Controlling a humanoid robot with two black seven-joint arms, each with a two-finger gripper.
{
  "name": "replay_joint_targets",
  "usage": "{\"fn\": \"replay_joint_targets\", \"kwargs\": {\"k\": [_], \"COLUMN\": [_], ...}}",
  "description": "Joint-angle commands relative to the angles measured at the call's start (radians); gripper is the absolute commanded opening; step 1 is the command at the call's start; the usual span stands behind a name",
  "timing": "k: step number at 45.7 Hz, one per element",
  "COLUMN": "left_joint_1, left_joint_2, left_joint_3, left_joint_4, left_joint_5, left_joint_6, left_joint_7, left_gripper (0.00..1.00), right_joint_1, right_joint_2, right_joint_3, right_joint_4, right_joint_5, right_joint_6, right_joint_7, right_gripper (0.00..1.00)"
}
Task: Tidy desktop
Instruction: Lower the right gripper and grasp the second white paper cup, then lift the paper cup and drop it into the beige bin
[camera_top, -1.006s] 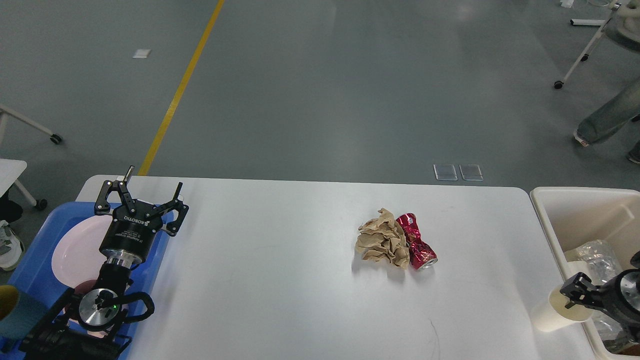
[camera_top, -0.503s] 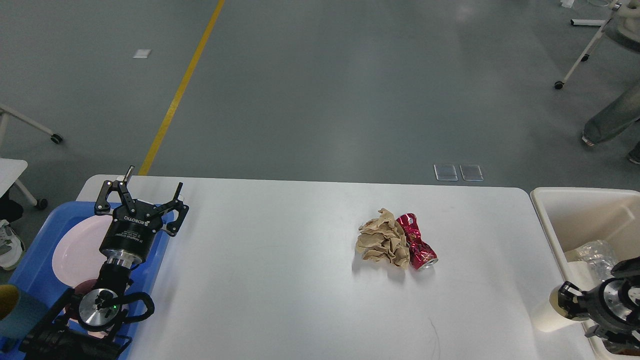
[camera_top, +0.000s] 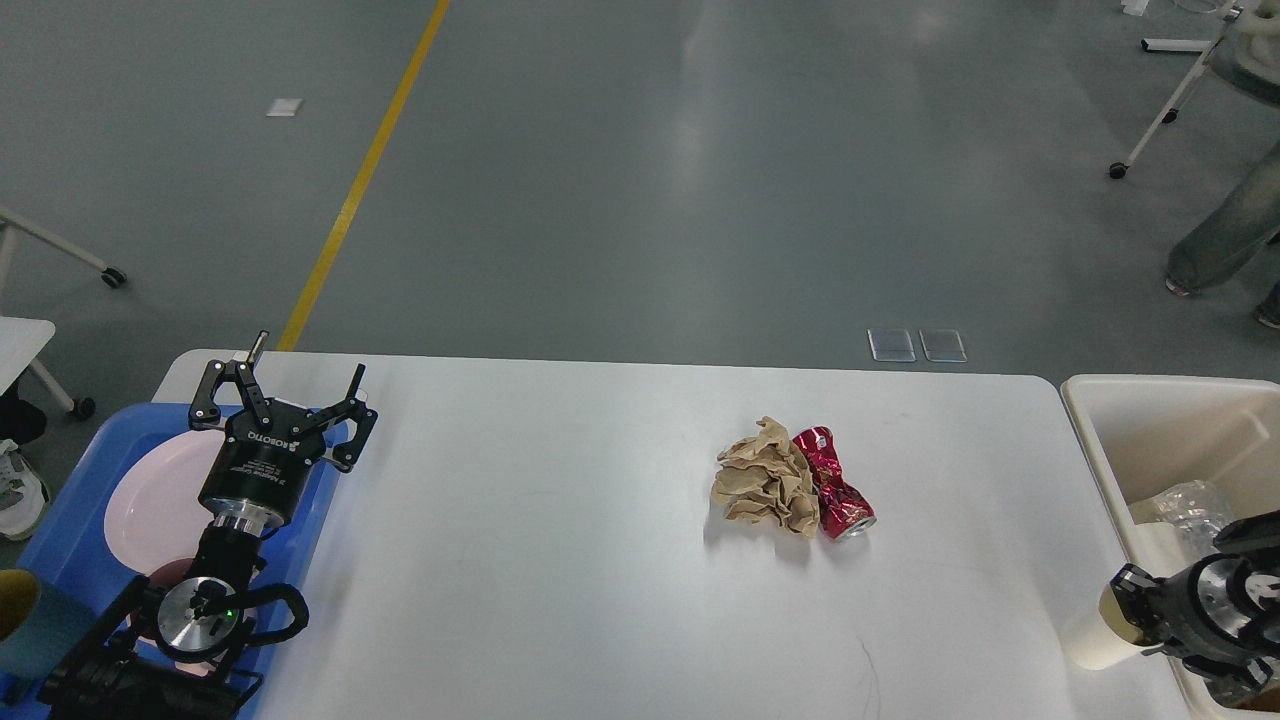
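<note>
- Down in the lower right corner, my right gripper (camera_top: 1125, 603) is pressed against a cream paper cup (camera_top: 1097, 632). The cup stands at the right edge of the desktop (camera_top: 560, 560), just beside the cream bin (camera_top: 1095, 440).
- That claw looks dark and side-on, so I cannot tell if it is clenched on the cup or only touching it.
- I think the step now is to get this cup into the bin. To do it well, I should lift the cup clear above the bin's wall before I move it sideways, so it does not bump the rim and tip over.
- The bin already has clear crinkly plastic (camera_top: 1185, 505) in it, so I should drop the cup where there is room.
- At the lower left, my left gripper (camera_top: 285, 392) hangs over the blue tray (camera_top: 70, 510), which holds a pink plate (camera_top: 150, 500). Its two fingers are spread wide with nothing between them.
- A teal cup (camera_top: 30, 625) shows at the very left edge, near the bottom.
- In the middle of the frame, a bit to the right, a crumpled brown paper (camera_top: 765, 480) lies on the desktop. A squashed red can (camera_top: 835, 485) lies touching its right side.
- Those two look like the next rubbish to clear. They are well apart from both grippers.
- The desktop fills the lower half of the frame.
</note>
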Motion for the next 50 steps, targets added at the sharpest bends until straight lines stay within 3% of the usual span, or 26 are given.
{"fn": "replay_joint_targets", "kwargs": {"k": [1,10,19,26,32,36,50], "left_joint_1": [0.000,0.000,0.000,0.000,0.000,0.000,0.001], "left_joint_2": [0.000,0.000,-0.002,0.000,0.000,0.000,0.000], "left_joint_3": [0.000,0.000,0.000,0.000,0.000,0.000,0.000], "left_joint_4": [0.000,0.000,0.000,0.000,0.000,0.000,0.000], "left_joint_5": [0.000,0.000,0.000,0.000,0.000,0.000,0.000], "left_joint_6": [0.000,0.000,0.000,0.000,0.000,0.000,0.000], "left_joint_7": [0.000,0.000,0.000,0.000,0.000,0.000,0.000], "left_gripper": [0.96,0.96,0.96,0.96,0.96,0.97,0.96], "right_joint_1": [0.071,0.321,0.658,0.935,1.119,1.185,1.259], "right_joint_2": [-0.012,-0.019,0.046,0.171,0.203,0.260,0.255], "right_joint_3": [-0.009,-0.139,-0.306,-0.455,-0.497,-0.517,-0.544], "right_joint_4": [0.033,0.079,0.191,0.334,0.442,0.501,0.532], "right_joint_5": [0.014,0.016,0.017,0.088,0.128,0.128,0.128], "right_joint_6": [0.071,0.337,0.500,0.516,0.526,0.525,0.526], "right_joint_7": [-0.001,-0.001,0.004,0.005,-0.001,-0.002,-0.002], "right_gripper": [0.00,0.00,0.00,0.00,0.00,0.00,0.00]}}
